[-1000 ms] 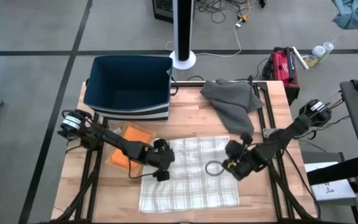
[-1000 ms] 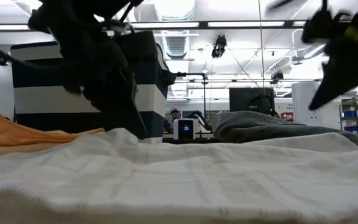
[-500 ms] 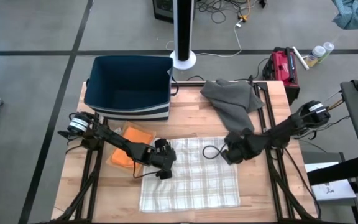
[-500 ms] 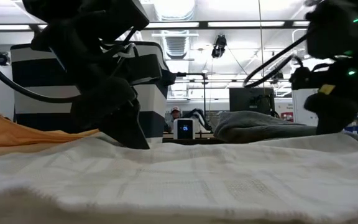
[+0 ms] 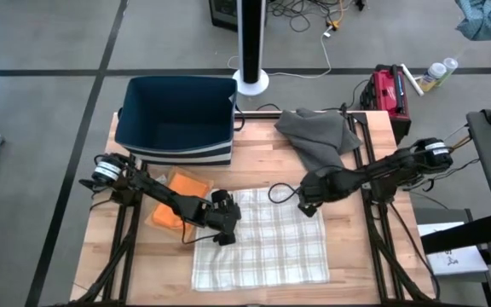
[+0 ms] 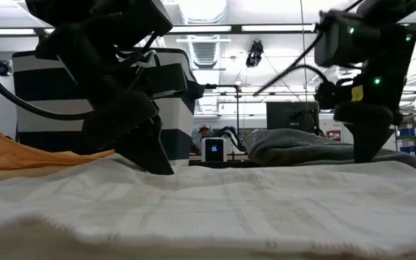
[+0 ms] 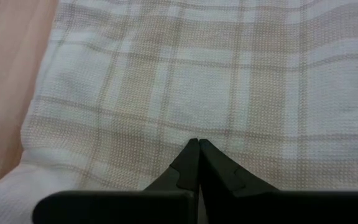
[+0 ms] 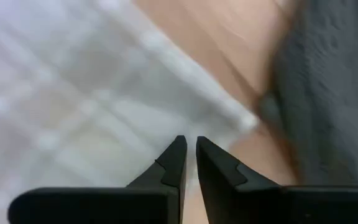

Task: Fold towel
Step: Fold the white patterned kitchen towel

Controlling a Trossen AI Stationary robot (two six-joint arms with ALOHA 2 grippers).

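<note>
1. The white towel with beige check lines is lying flat on the pale wooden table, in the near middle part, between the two dark arms.
2. The left gripper is resting on the towel's left part, in from the left edge, with its tips touching the cloth. Its fingers are pressed together, and I am not seeing any fold of cloth caught between them.
3. The right gripper is hovering over the far right corner of the towel, near the crumpled grey cloth. Its fingers are standing almost together with only a thin gap, and they are holding nothing.
4. The towel is looking nearly square, with its slightly longer side running from left to right. Its edges are sitting almost parallel to the table edges.
5. In my judgement, the step in hand is taking hold of the towel for the first fold. To do it well, each gripper should spread first, come down on a corner, and pinch only one layer.
6. The right gripper should take care not to catch the grey cloth. The orange cloth beside the left arm should also be left alone.
</note>
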